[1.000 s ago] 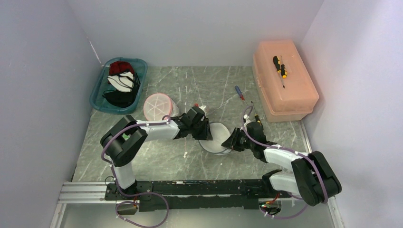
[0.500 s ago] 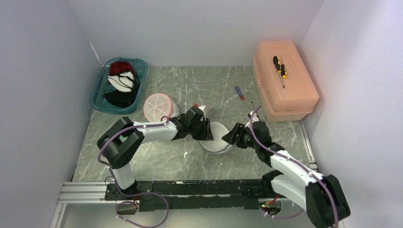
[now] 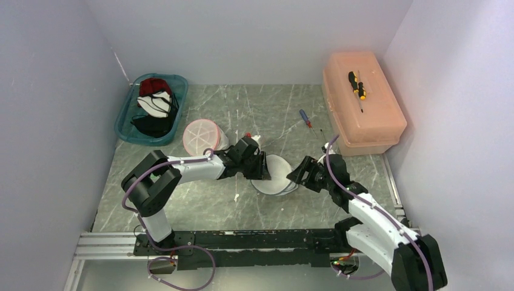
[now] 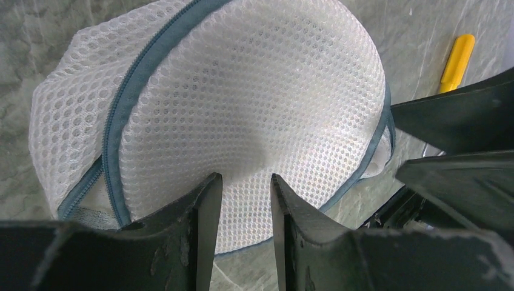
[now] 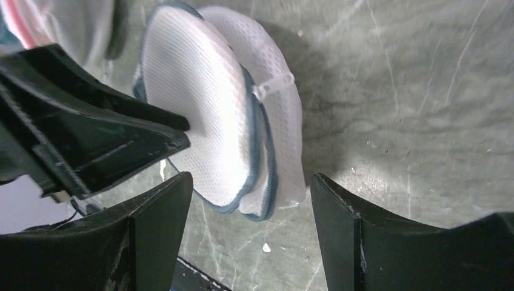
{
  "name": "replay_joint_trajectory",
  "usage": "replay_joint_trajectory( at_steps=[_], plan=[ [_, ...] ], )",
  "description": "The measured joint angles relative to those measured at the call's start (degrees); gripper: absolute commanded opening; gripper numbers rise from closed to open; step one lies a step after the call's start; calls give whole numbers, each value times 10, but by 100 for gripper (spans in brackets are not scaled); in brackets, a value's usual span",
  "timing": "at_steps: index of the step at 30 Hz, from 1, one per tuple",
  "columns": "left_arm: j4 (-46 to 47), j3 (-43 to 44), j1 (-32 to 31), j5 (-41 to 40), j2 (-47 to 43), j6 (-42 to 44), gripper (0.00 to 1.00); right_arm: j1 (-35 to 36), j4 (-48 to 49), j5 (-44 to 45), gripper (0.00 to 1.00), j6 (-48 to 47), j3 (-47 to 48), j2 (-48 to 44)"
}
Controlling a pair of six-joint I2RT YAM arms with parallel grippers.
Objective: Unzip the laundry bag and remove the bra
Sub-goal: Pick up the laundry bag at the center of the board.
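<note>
Left fingers (image 4: 205, 230) pinching laundry bag (image 4: 254, 91), bra hidden

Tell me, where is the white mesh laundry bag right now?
Seen from above, the laundry bag sits near the middle of the table, between the left fingers on its left and the right fingers on its right.
</note>
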Motion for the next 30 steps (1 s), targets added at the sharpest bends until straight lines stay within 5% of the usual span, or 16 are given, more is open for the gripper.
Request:
replay_joint_trajectory(
  at_steps=[8, 25, 30],
  plan=[
    [3, 0, -3, 2, 0, 1, 41, 0, 67, -54, 70, 37, -14, 113],
    [21, 0, -14, 13, 12, 0, 44, 0, 108, -52, 0, 45, -21, 145],
    [-22, -1, -14, 2, -45, 2, 51, 0, 76, -46, 0, 26, -11, 84]
  ],
)
